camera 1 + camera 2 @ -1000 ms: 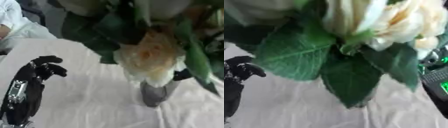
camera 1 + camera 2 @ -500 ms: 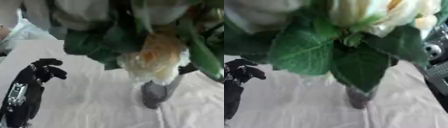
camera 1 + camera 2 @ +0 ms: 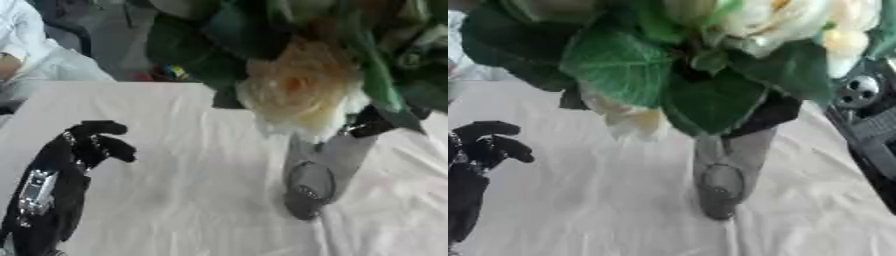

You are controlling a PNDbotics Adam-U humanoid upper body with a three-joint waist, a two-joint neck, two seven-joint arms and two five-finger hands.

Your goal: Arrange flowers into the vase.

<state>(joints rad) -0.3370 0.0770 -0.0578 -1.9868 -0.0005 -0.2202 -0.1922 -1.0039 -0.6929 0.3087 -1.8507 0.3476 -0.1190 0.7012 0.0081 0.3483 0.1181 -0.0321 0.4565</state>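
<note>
Big flowers hide the top of the vase. Left of the vase, the left hand curls, holding nothing. The right hand is mostly hidden; I cannot tell its hold.

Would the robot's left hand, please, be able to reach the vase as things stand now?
Probably yes. The left hand hovers with curled fingers over the left of the table, and only bare cloth lies between it and the vase. The flowers hang above, not in the path.
</note>
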